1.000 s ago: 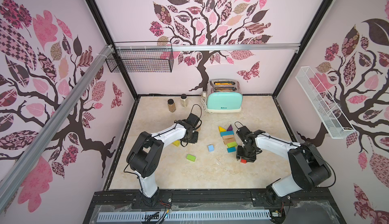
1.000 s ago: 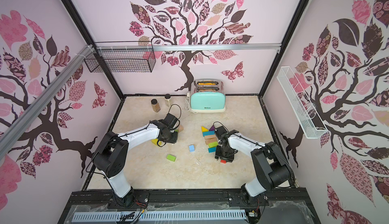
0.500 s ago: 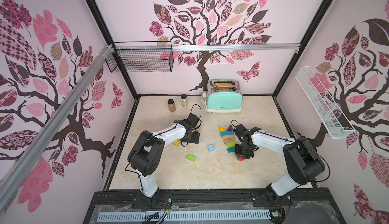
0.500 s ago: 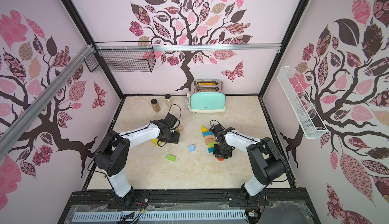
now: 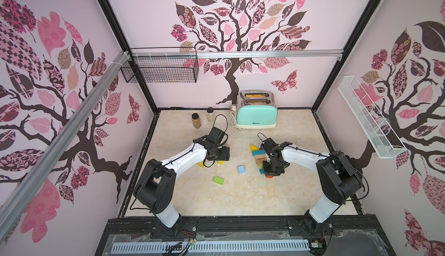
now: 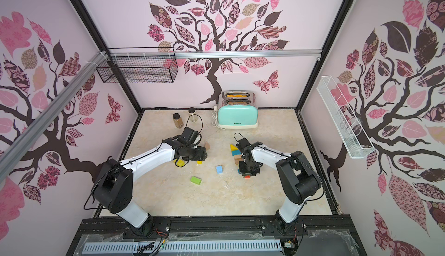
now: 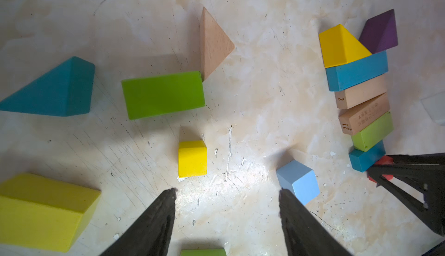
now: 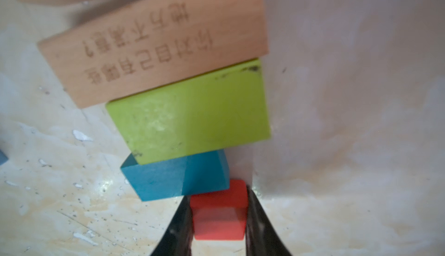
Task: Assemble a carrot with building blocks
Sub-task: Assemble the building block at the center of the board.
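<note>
Red block (image 8: 219,218) clamped in right end effector (image 8: 218,195), left end effector (image 7: 227,191) wide near yellow cube (image 7: 192,159)

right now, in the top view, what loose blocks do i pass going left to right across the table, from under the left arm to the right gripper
yellow block, partly hidden → green block → light blue cube → red cube, clamped in the right gripper

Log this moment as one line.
left fingers: open, empty | right fingers: shut on red block | red block: beside teal block
</note>
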`<act>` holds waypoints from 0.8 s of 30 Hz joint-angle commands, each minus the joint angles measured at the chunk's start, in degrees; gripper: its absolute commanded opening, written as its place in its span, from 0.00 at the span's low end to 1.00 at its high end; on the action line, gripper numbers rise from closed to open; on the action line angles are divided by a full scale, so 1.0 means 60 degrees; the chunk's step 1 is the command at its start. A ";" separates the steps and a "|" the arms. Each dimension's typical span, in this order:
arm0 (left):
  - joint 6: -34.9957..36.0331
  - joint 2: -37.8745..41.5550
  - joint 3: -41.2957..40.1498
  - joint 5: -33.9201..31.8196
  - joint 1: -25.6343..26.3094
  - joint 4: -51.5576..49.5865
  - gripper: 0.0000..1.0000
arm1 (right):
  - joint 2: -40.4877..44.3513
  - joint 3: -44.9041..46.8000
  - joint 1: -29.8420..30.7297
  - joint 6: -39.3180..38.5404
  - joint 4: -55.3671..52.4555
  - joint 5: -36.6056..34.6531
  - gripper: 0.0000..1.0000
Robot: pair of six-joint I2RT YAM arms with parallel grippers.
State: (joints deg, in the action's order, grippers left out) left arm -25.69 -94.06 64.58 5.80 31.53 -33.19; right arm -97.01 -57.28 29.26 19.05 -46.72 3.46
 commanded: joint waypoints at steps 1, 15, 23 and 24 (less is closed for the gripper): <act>-0.0137 0.0150 -0.0086 0.0236 -0.0033 0.0147 0.72 | -0.0194 -0.0312 0.0250 -0.0130 0.0051 0.0098 0.22; -0.0088 0.0305 -0.0162 0.0324 -0.0040 0.0203 0.75 | -0.0282 -0.0269 0.0289 0.0062 0.0287 -0.0377 0.38; -0.0264 0.0685 -0.0370 0.0391 -0.0040 0.0294 0.79 | 0.0125 -0.0347 0.0280 0.0064 0.0164 -0.0362 0.50; -0.0287 0.0741 -0.0391 0.0406 -0.0036 0.0315 0.79 | 0.0235 -0.0345 0.0283 0.0063 0.0105 -0.0346 0.50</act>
State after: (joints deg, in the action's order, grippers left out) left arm -26.83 -91.55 62.85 7.81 31.53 -32.51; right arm -97.89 -58.46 30.89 19.20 -45.91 2.09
